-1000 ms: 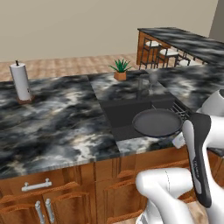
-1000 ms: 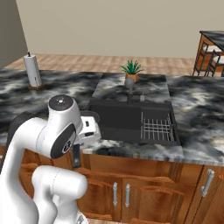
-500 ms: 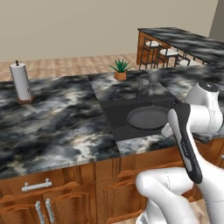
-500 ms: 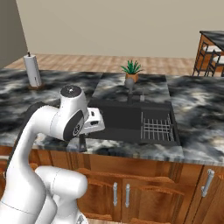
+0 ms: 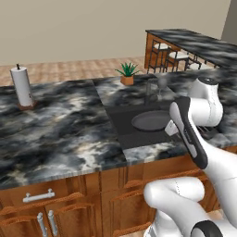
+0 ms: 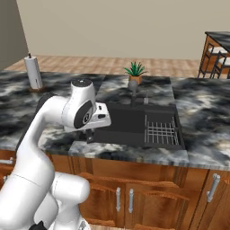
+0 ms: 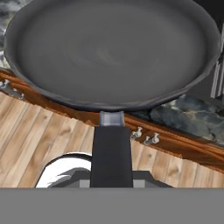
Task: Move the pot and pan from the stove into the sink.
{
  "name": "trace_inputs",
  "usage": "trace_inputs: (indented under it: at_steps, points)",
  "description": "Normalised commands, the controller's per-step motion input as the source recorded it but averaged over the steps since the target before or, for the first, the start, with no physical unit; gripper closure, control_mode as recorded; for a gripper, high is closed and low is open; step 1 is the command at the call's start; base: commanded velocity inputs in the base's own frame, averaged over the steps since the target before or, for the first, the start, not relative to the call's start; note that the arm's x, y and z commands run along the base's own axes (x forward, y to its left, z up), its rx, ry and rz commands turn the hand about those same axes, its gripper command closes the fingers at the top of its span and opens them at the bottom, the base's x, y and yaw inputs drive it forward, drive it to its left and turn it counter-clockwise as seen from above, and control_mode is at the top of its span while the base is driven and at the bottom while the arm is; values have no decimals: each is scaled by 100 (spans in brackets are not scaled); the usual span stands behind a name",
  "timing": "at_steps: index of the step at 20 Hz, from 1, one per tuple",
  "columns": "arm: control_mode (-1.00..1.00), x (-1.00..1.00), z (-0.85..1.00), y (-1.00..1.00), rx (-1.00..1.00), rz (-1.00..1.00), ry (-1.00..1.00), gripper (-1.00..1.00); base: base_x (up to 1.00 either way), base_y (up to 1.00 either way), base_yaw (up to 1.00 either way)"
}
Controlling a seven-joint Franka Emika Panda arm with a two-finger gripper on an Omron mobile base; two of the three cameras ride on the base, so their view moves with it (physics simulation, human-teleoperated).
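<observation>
I hold the dark grey pan (image 5: 150, 120) level by its long black handle (image 7: 111, 153), a little above the left part of the sink (image 5: 139, 136). My gripper (image 5: 171, 130) is shut on the near end of that handle, at the sink's front right in the left base view. In the hand view the round pan (image 7: 113, 48) spreads across the top, with the counter's front edge and wood floor below it. The dark sink (image 6: 128, 121) has a wire rack (image 6: 161, 132) in its right part. The pot and the stove are out of view.
A faucet (image 5: 149, 90) and a potted plant (image 5: 127, 74) stand behind the sink. A paper towel roll (image 5: 22, 87) stands far left on the marbled counter (image 5: 60, 125). Wooden cabinets (image 6: 134, 188) run below, and bar stools (image 5: 166, 53) stand at the back right.
The arm has swung round and carried the pan leftward in the left base view, further over the sink basin. The grip on the handle has not changed.
</observation>
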Motion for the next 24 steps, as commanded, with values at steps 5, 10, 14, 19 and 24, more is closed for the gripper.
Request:
trace_inputs:
  at_steps: [5,10,14,19,24]
  points:
    - [-100,19,-42,1,-1,0,5,100,0,0,0]
    - [-100,25,-33,0,0,0,3,100,0,0,0]
    - [-100,45,-19,0,0,0,0,100,0,0,0]
    - [-100,52,-15,0,0,-1,0,100,0,0,0]
    - [-100,58,-12,0,0,-6,0,100,0,0,0]
